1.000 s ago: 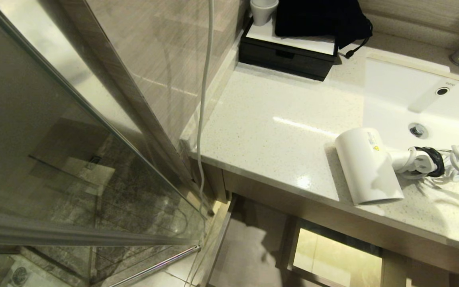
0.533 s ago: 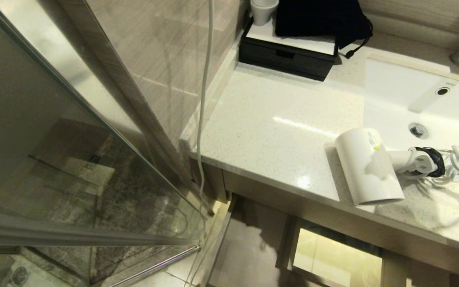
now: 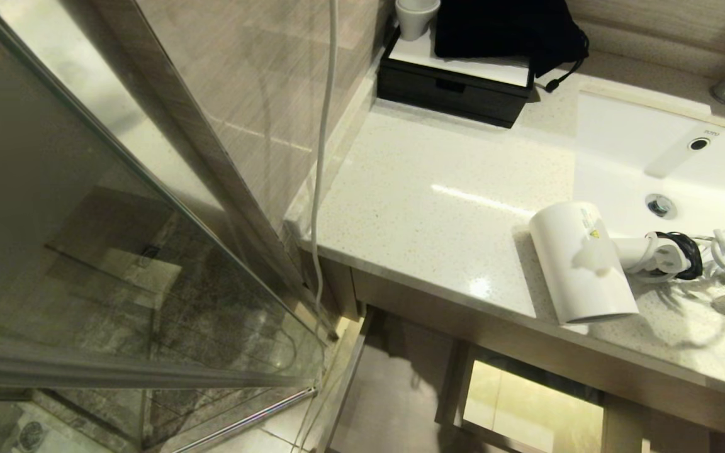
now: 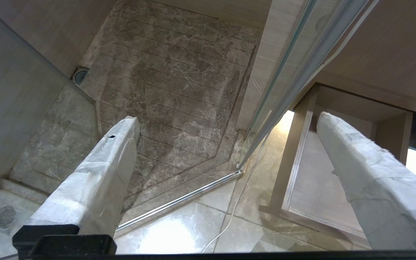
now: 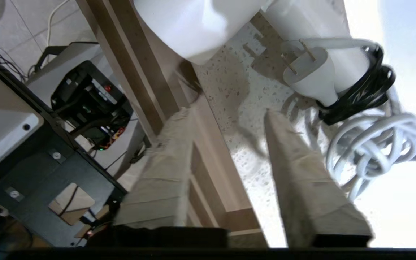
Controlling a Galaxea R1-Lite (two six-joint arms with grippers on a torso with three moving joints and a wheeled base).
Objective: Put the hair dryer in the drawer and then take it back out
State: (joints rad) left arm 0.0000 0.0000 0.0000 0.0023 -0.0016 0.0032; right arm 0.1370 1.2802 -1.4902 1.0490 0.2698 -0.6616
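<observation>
Right gripper (image 5: 226,115) part-open, empty, beside cord (image 5: 370,144); hair dryer (image 3: 579,261) on counter (image 3: 438,207), ungrasped. Stowing and retrieval both remain.

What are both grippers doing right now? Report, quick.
Left gripper: open, empty, hanging over the floor.
Right gripper: open, empty, over the counter edge near the hair dryer.
</observation>
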